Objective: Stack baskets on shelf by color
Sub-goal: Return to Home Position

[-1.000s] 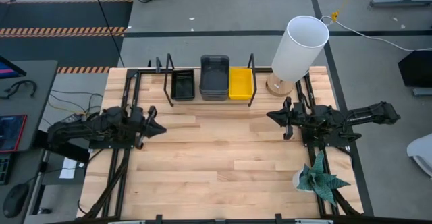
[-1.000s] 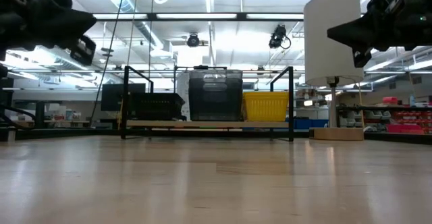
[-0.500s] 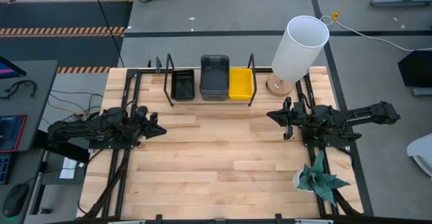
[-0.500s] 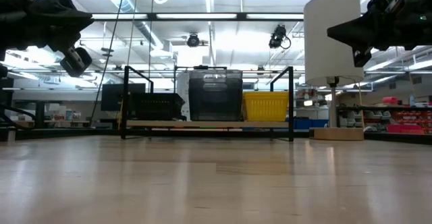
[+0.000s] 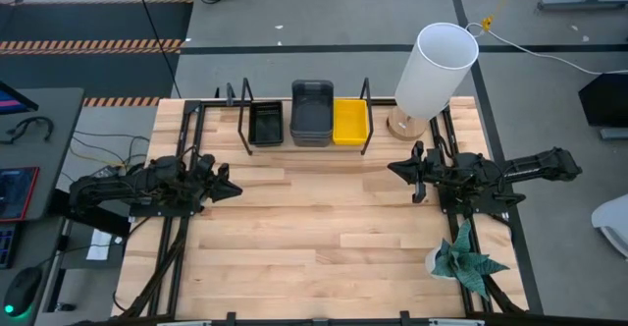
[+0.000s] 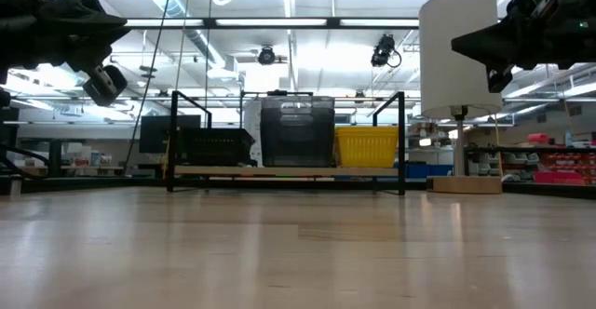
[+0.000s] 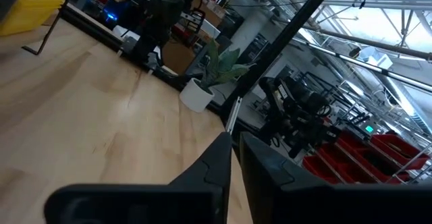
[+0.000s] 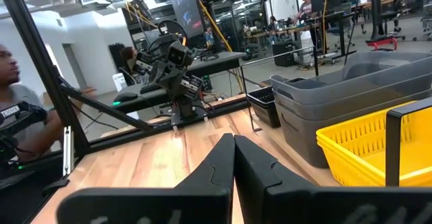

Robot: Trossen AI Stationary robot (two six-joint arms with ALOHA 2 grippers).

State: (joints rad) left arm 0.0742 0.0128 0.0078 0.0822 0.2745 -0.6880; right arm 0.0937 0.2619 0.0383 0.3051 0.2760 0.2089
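Observation:
The shelf (image 5: 241, 105) stands at the table's far edge, its board (image 6: 279, 171) between black wire uprights. On it sit side by side a black mesh basket (image 5: 265, 125), a stack of grey baskets (image 5: 312, 112) and a yellow basket (image 5: 350, 120). In the right wrist view the grey stack (image 8: 351, 96) shows two rims beside the yellow one (image 8: 378, 143). My left gripper (image 5: 234, 188) hovers shut over the table's left part, pointing right. My right gripper (image 5: 392, 167) hovers shut over the right part, pointing left. Both stand nearer than the shelf and hold nothing.
A lamp with a tall white shade (image 5: 437, 71) stands at the far right corner, right of the shelf. A potted plant (image 5: 461, 262) sits at the near right edge. Bare wooden tabletop (image 5: 314, 228) lies between the arms. People show in the room beyond (image 8: 20, 116).
My left gripper has turned about its wrist while staying over the same spot, then held still. The right arm and the baskets have not moved.

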